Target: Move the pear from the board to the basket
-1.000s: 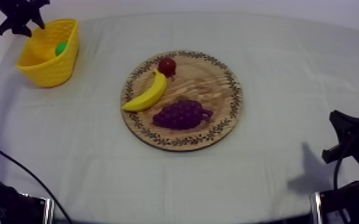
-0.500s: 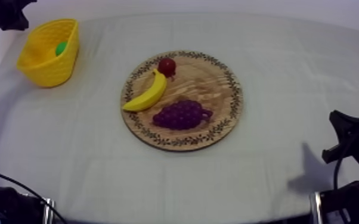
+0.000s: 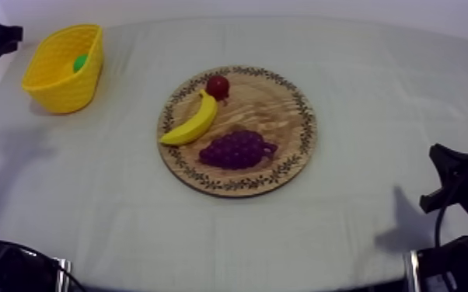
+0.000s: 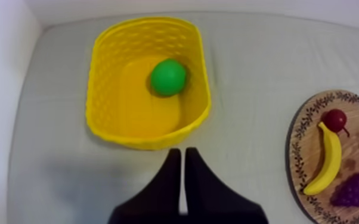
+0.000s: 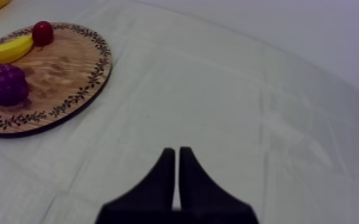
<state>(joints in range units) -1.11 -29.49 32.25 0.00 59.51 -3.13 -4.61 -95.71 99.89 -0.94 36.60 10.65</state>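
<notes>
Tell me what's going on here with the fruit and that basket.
Nothing is being held right now. The pear already lies inside the yellow basket, so the job looks done. The left gripper is shut on nothing and hangs beside the basket. The right gripper is also shut and empty, over the cloth away from the wooden board. On the board lie a banana, a bunch of grapes and a small red fruit.

Table (image 3: 377, 70) with yellow basket (image 3: 66, 92), wooden board (image 3: 288, 112)
</notes>
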